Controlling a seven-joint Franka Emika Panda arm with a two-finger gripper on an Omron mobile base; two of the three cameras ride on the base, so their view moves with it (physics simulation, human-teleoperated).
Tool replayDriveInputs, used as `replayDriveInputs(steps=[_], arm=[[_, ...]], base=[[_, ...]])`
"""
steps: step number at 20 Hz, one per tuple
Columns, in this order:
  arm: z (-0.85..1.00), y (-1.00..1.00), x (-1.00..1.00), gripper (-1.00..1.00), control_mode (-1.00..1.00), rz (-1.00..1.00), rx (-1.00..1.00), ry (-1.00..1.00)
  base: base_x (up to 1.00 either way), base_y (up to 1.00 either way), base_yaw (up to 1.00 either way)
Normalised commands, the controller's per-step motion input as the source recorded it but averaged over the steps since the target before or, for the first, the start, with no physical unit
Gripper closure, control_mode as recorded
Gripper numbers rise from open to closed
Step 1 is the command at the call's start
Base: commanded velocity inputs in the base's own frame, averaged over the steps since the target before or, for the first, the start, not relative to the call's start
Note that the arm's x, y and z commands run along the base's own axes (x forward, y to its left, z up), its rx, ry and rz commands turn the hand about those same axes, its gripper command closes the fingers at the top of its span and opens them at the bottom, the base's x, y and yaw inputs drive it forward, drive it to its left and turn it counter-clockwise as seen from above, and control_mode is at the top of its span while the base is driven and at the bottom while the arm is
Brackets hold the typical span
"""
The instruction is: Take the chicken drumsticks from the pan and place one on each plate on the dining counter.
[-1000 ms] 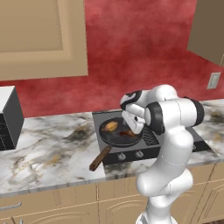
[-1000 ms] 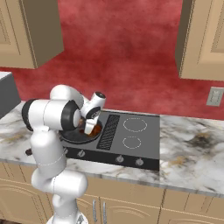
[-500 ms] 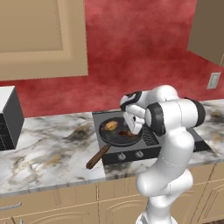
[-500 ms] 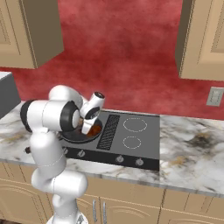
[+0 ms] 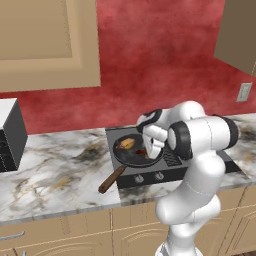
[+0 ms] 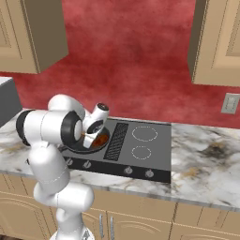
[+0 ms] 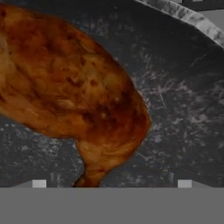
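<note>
Claw (image 7: 111, 186) jaws stand apart, empty, poised directly above the dark reddish drumstick (image 7: 70, 83) lying in the pan (image 7: 183, 109) on the stove (image 6: 140, 147). Judged light, firm, greasy; best pinched across the thick meaty part. Paler drumstick (image 5: 128, 143) rests farther back in the pan.

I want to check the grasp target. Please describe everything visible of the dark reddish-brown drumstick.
The dark reddish-brown drumstick is a glossy, roasted-looking leg: a broad mottled body narrowing to a thin bone end. It lies flat on the speckled dark floor of the pan, directly under the open tool; no contact is visible.
</note>
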Motion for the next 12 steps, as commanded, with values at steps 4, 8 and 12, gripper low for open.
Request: replayDriveInputs(steps=[4, 8, 12], arm=[[-0.2, 0.05, 0.34, -1.0, -1.0, -0.01, 0.0, 0.03], [-0.31, 0.0, 0.19, -1.0, -1.0, 0.0, 0.0, 0.23], [-0.39, 0.03, 0.01, -1.0, -1.0, 0.0, 0.0, 0.29]], base=[[0.0, 0.0, 0.0], [0.0, 0.0, 0.0], [0.0, 0.0, 0.0]])
